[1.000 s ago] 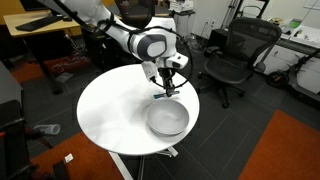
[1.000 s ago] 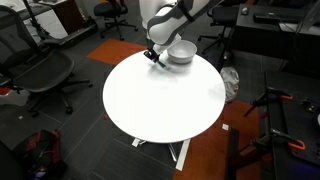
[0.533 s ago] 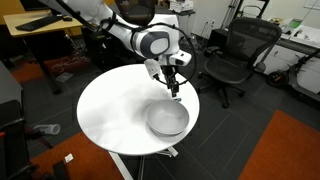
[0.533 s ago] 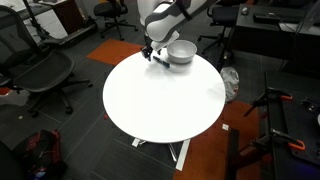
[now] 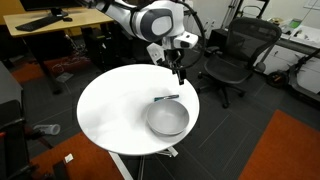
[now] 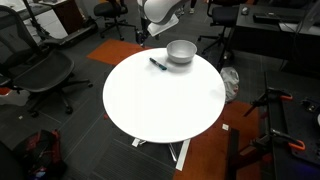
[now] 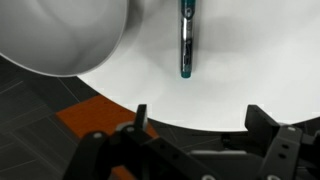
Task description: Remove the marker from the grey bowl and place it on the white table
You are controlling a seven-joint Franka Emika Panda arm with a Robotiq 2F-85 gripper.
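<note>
grey bowl (image 7: 55,35): leftmost in the wrist view. It looks empty in an exterior view (image 5: 167,120). A low sideways pass by the gripper could clip its rim and push it toward the table's edge.
marker (image 7: 186,40): out of the bowl and lying flat on the white table (image 7: 240,70), just beside the bowl and apart from it. Its lower tip is near the table's edge. It is round, so a knock or any tilt of the top could probably roll it over that edge.
gripper (image 7: 198,112): jaws spread wide and holding nothing. Coming back down here could nudge the marker.
marker to gripper: in the wrist view the marker lies ahead of the open fingers (image 7: 141,115), between their two lines and somewhat nearer the left one. In an exterior view the gripper (image 5: 179,72) hangs clear above the marker (image 5: 166,99), not touching it, over the edge side of the bowl.
task, as judged: the placing looks done, and what remains is a clean retreat.
</note>
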